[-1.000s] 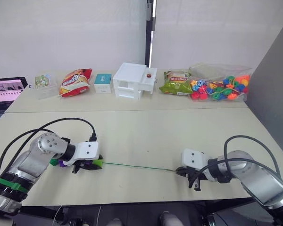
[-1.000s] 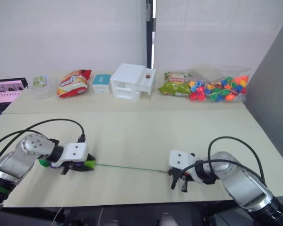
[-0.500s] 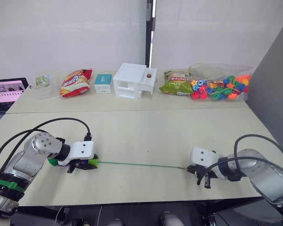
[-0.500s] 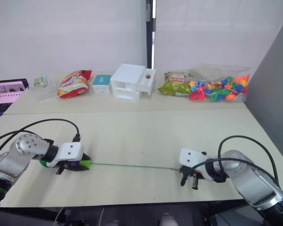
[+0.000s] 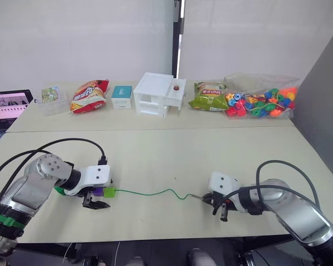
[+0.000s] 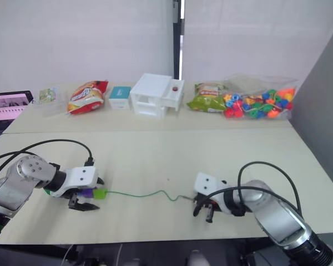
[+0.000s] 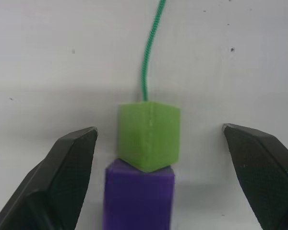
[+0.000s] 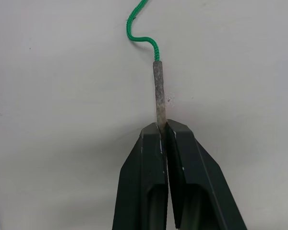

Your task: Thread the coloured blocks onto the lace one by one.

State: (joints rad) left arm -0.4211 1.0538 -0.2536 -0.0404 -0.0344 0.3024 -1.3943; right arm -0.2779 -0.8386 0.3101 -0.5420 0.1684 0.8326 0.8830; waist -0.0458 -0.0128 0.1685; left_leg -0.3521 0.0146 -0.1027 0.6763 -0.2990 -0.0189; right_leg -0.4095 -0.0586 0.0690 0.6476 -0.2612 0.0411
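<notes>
A light green block and a purple block lie touching on the table, strung on the lace. My left gripper is open, one finger on each side of the two blocks and clear of both. From the light green block the thin green lace runs in slack waves across the table to my right gripper. That gripper is shut on the lace's stiff pale tip, low over the table near the front edge.
Along the far table stand a white box, a teal box, a red snack bag, a green snack bag and a clear bag of mixed beads. A lit screen sits far left.
My left gripper has opened and let go of the blocks. My right gripper has moved left with the tip, so the lace, taut before, now lies slack and wavy.
</notes>
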